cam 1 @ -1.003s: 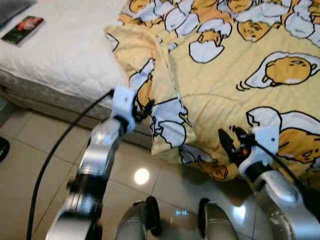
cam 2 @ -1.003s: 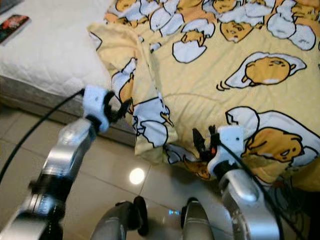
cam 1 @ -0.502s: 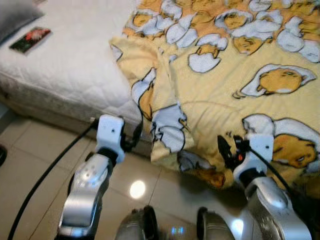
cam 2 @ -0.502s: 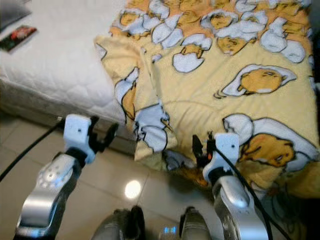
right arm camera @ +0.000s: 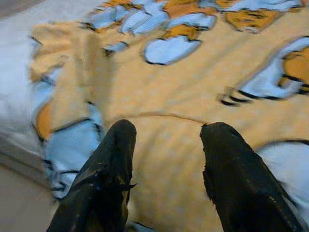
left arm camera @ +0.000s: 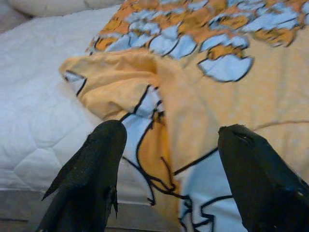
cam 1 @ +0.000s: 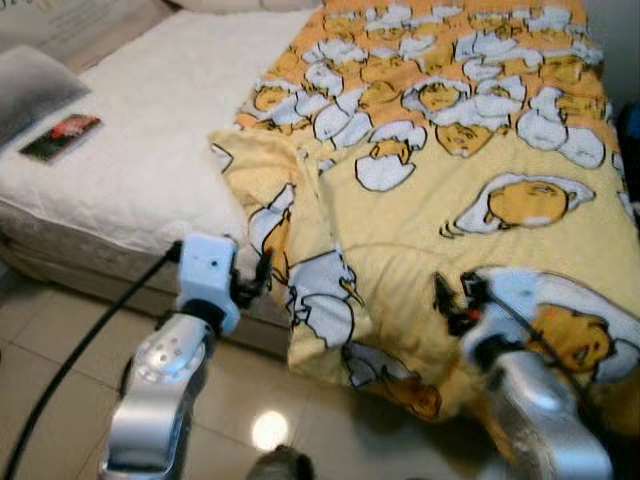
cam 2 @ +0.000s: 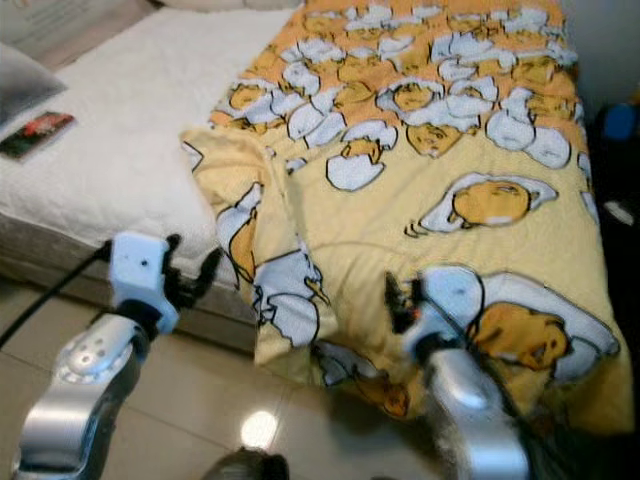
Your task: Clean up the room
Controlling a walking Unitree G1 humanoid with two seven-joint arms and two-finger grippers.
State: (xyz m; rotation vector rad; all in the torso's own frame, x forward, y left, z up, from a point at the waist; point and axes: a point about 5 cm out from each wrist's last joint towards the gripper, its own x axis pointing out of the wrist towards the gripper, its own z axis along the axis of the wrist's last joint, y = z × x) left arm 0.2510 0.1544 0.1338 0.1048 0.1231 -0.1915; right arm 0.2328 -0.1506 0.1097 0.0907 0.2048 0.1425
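Both our grippers hang open and empty at the bunched foot-end of the blanket [cam 1: 450, 230].

Far left on the white mattress [cam 1: 130, 170] lies a small book [cam 1: 60, 137], well apart from us. Our left gripper [cam 1: 255, 280] sits at the bed edge with its fingers spread, just beside the folded-over blanket corner [cam 1: 300, 260]; that fold lies ahead and to its right, running up the bed away from us. Our right gripper [cam 1: 452, 300], also spread, is over the blanket's hanging lower hem. We judge the left nearer the crumpled corner. The left wrist view shows the fold's thick rolled lip [left arm camera: 120, 72] between the fingers [left arm camera: 96, 159]; the head views also show it raised.
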